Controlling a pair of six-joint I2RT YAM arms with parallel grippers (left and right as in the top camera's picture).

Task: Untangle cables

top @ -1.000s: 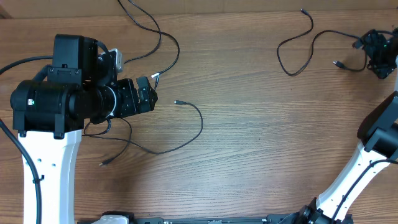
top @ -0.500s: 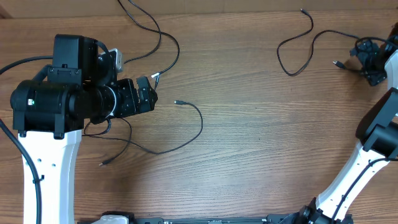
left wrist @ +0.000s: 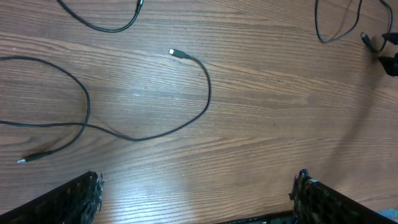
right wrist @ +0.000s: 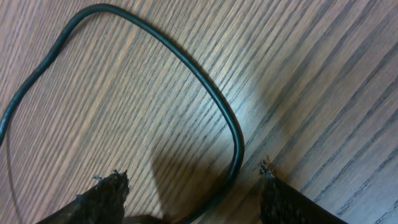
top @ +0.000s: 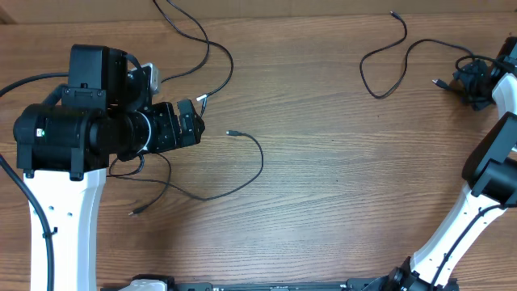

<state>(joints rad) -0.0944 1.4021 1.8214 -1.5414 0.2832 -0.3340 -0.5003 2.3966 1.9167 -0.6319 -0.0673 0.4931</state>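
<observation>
Left fingers (left wrist: 69,200) spread wide and empty; right fingers (right wrist: 104,200) apart, straddling a black cable (right wrist: 186,61)

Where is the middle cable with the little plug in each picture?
Overhead: the middle cable curves just left of centre.
Left wrist: upper middle.
Right wrist: not in it.
Shared landmark: the right pincer, at the right edge in overhead and left wrist, along the bottom in right wrist.
</observation>
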